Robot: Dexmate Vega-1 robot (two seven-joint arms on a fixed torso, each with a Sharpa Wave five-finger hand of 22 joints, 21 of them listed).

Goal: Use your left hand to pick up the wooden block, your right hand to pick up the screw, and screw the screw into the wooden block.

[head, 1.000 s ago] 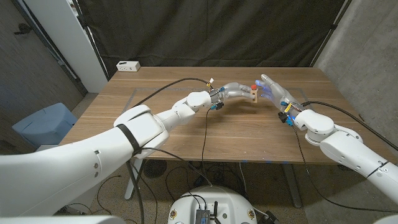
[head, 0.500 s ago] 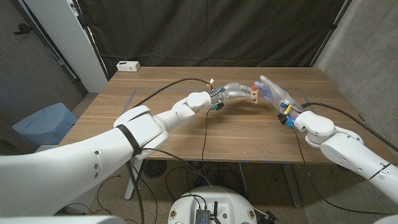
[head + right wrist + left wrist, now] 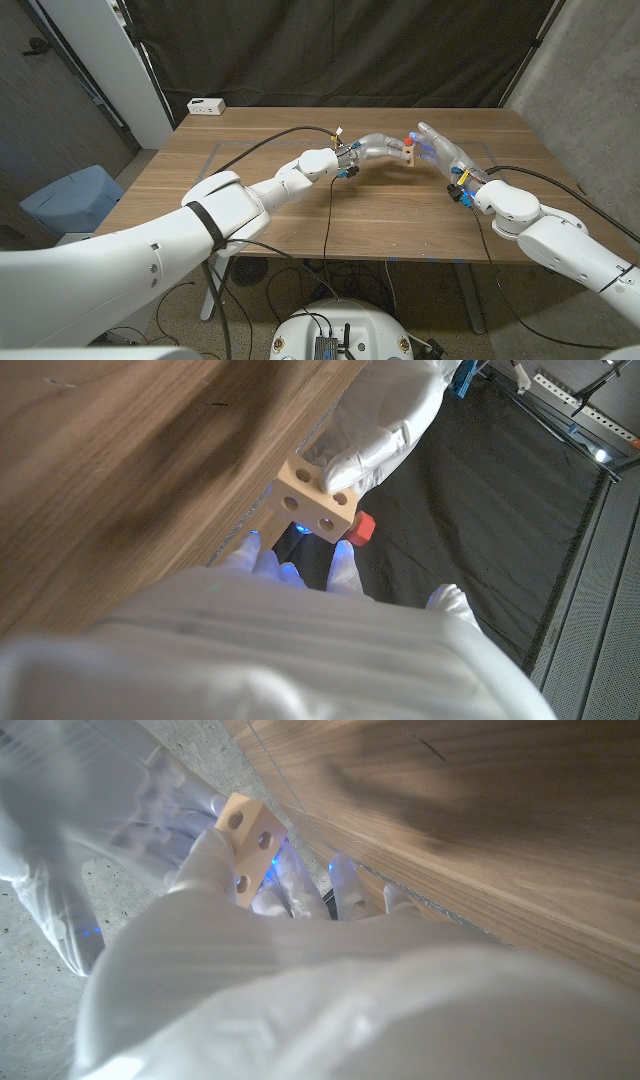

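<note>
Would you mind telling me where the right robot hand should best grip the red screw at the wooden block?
Probably by the red head, the only part of the screw showing beside the wooden block. Come from the side away from the left robot hand, which covers the block's other end.

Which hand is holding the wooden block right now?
The left hand grips the wooden block; the right hand only meets it at the red screw.

The right hand (image 3: 437, 146) edged slightly closer to the wooden block (image 3: 409, 152). The red screw (image 3: 411, 139) stayed in place at the block's top.
</note>
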